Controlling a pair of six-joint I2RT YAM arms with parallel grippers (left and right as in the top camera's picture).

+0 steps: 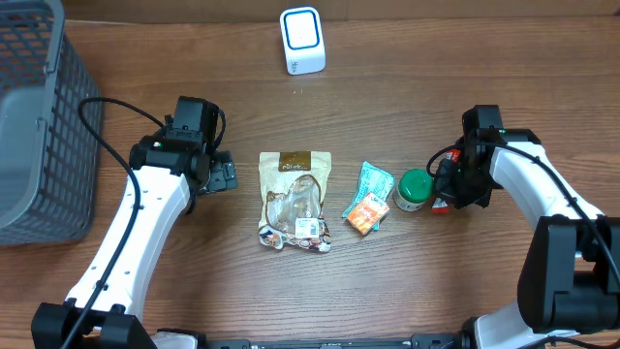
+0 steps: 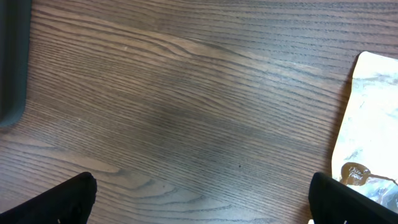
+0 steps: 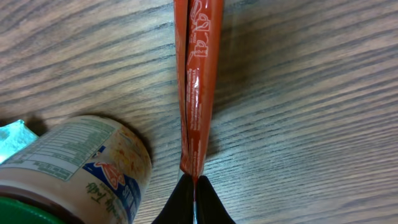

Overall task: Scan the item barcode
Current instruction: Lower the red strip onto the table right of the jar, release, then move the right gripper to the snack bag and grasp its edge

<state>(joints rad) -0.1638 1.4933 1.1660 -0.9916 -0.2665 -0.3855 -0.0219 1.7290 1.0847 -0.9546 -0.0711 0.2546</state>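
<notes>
The right gripper (image 3: 194, 186) is clamped on a red sachet (image 3: 198, 81) toward the worktop's right edge, with a green-lidded jar (image 3: 81, 162) just beside it. The left gripper (image 2: 199, 208) hangs with its jaws wide apart near a brown pouch (image 1: 295, 199). The scanner (image 1: 301, 41) stands at the far edge.

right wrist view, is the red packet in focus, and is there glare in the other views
Right wrist: red packet sharp, print visible; jar beside it slightly soft. Left wrist: table grain sharp, pouch washed out by glare. Overhead: even light, faint shadows only.
</notes>
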